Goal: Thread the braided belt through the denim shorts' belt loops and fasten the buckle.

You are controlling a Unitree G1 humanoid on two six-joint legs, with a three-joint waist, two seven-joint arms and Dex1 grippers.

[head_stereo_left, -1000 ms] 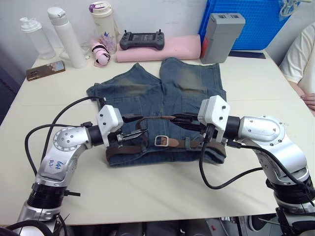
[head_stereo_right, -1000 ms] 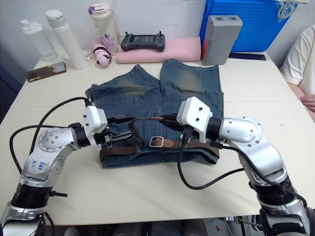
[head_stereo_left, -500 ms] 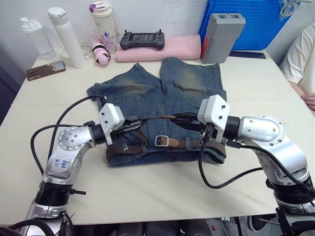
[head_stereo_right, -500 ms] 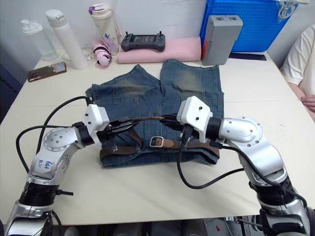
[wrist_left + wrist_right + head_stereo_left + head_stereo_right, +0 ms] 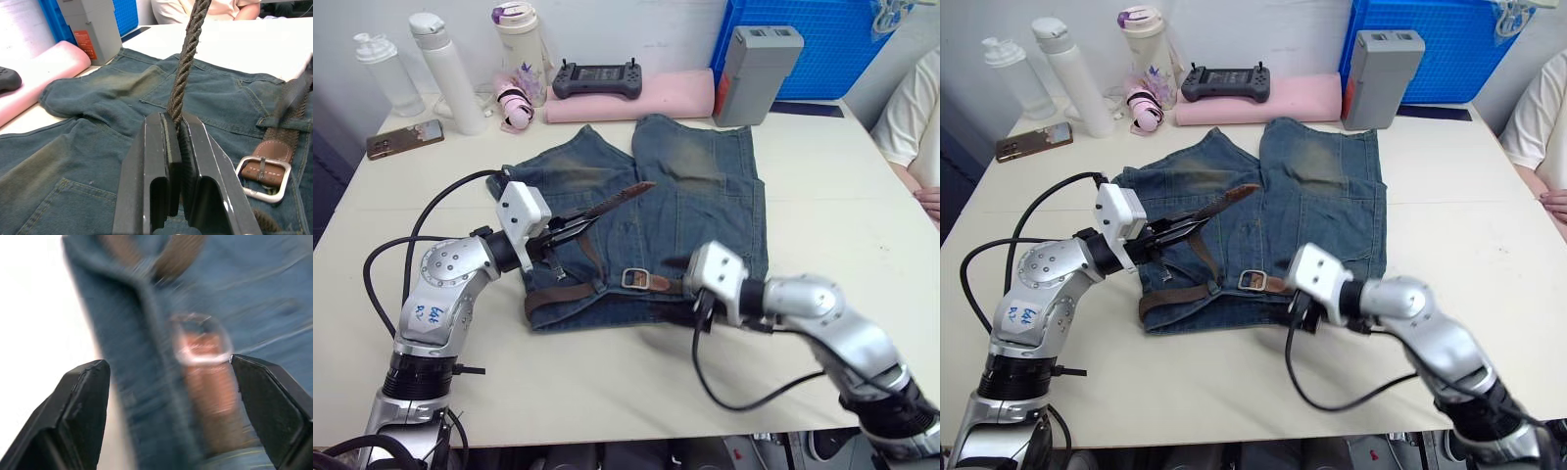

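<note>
The right gripper [image 5: 680, 294] had dropped to the waistband's near edge, fingers spread. The left gripper [image 5: 570, 224] had lifted the braided belt [image 5: 607, 204], fingers pinching it, above the denim shorts [image 5: 705, 196]; bare surface [image 5: 822, 186] lay rightward.

Right gripper lets go of the belt tip
The black-fingered right gripper [image 5: 168, 396] now gapes beside the silver buckle [image 5: 635, 279]; the left gripper [image 5: 177, 139] lifts the dark brown braided belt [image 5: 607, 205] leftward.

Bright, even indoor light falls from above on my table [image 5: 607, 392], and the denim shorts [image 5: 695, 196] lay only a thin, soft shadow along their near edge. In my left wrist view the bare tabletop washes out almost to white, and the buckle [image 5: 264, 178] catches a small gleam.
</note>
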